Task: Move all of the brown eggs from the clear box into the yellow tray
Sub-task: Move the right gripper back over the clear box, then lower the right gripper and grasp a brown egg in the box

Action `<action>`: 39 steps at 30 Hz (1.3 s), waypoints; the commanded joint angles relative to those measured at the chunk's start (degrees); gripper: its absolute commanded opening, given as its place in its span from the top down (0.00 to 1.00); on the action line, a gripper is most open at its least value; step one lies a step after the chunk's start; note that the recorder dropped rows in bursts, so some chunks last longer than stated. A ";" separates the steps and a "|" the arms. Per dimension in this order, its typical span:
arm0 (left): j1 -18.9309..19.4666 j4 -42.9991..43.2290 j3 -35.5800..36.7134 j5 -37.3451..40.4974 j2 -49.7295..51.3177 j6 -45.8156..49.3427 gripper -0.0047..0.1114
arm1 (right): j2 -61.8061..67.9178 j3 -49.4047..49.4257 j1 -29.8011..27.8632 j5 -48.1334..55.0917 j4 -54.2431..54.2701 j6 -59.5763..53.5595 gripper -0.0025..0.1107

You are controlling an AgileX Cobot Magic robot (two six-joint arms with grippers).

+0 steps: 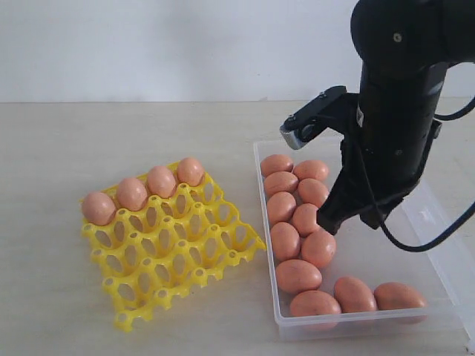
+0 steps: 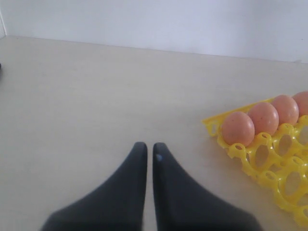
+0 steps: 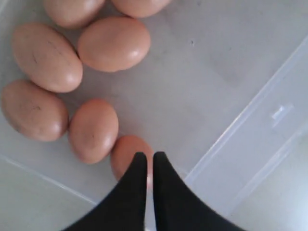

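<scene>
Exterior view: smooth pinkish-brown oval eggs [image 3: 113, 43], about a dozen lying loose in the shallow transparent plastic box [image 3: 207, 72]; four seated in the yellow openwork plastic egg tray [image 1: 237, 239]. Right gripper [image 3: 149, 158] pinched shut, empty, over one egg. Recommended: open wide, straddle the egg, close gently.

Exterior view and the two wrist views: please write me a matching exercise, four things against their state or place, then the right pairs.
1. yellow tray
2. clear box
3. left gripper
4. right gripper

A. jaws shut, above brown eggs in the box
B. holds four brown eggs in one edge row
C. jaws shut, over bare table
D. transparent, many eggs loose inside

Pairs: 1-B, 2-D, 3-C, 4-A
</scene>
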 commanded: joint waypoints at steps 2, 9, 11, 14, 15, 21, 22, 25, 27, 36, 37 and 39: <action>0.18 -0.12 0.15 -0.23 -0.20 0.27 0.92 | 0.56 -0.12 0.12 -4.56 2.68 -7.31 0.86; 0.18 -0.12 0.15 -0.23 -0.20 0.27 0.92 | 4.93 -0.12 0.12 -3.96 8.62 -6.49 0.50; 0.18 -0.12 0.15 -0.23 -0.20 0.27 0.92 | 6.65 -0.12 0.12 -3.96 9.70 -4.92 0.50; 0.18 -0.12 0.15 -0.23 -0.20 0.27 0.92 | 9.37 -0.12 -0.01 -3.83 9.32 -2.50 0.50; 0.18 -0.12 0.15 -0.23 -0.20 0.27 0.92 | 10.06 -0.12 -0.01 -3.44 9.32 -2.03 0.50; 0.18 -0.12 0.15 -0.23 -0.20 0.27 0.92 | 14.29 -0.12 -0.01 -0.49 9.21 -0.95 0.50; 0.18 -0.12 0.15 -0.23 -0.20 0.27 0.92 | 14.68 -0.12 -0.01 -0.49 9.21 -0.95 0.50; 0.18 -0.12 0.15 -0.23 -0.20 0.27 0.92 | 15.76 -0.12 -0.01 -0.61 9.21 -0.83 0.50; 0.18 -0.12 0.15 -0.23 -0.20 0.27 0.92 | 16.32 -0.12 -0.01 -0.51 9.21 -0.61 0.50; 0.18 -0.12 0.15 -0.23 -0.20 0.27 0.92 | 19.73 -0.12 -0.01 -1.55 9.20 0.00 0.61; 0.18 -0.12 0.15 -0.23 -0.20 0.27 0.92 | 19.73 -0.12 -0.01 -1.92 9.20 0.00 0.69; 0.18 -0.12 0.15 -0.23 -0.20 0.27 0.92 | 19.73 -0.12 -0.01 -3.53 8.94 0.00 0.98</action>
